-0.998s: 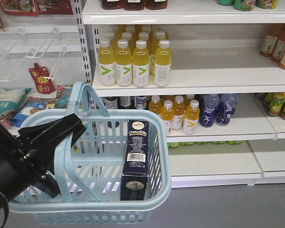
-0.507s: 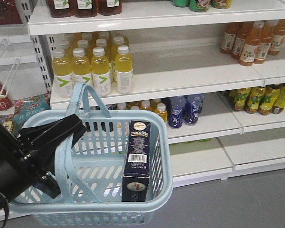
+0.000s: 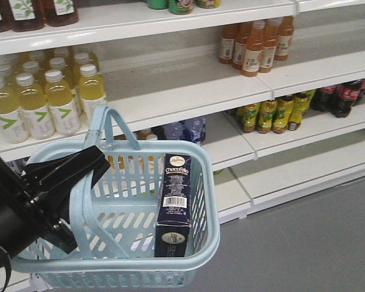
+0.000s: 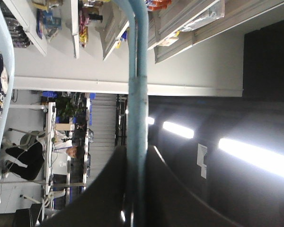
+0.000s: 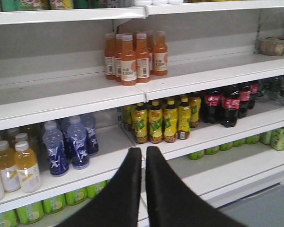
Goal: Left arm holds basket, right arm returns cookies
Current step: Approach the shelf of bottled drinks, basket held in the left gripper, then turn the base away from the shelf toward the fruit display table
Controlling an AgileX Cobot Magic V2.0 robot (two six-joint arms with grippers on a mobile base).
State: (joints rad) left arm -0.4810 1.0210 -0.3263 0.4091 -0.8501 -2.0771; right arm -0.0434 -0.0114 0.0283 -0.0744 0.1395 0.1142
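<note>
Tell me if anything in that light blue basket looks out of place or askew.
Nothing is spilled or damaged. The dark navy rectangular cookie carton lies flat by the right wall of the light blue slotted plastic basket, alone, facing shelves of bottled drinks, and it doesn't look misplaced here.

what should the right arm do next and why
Probably open the right gripper and swing it toward the cookies: its fingers are shut, empty and facing the shelves, while the carton lies flat in the basket, held by the left gripper.
</note>
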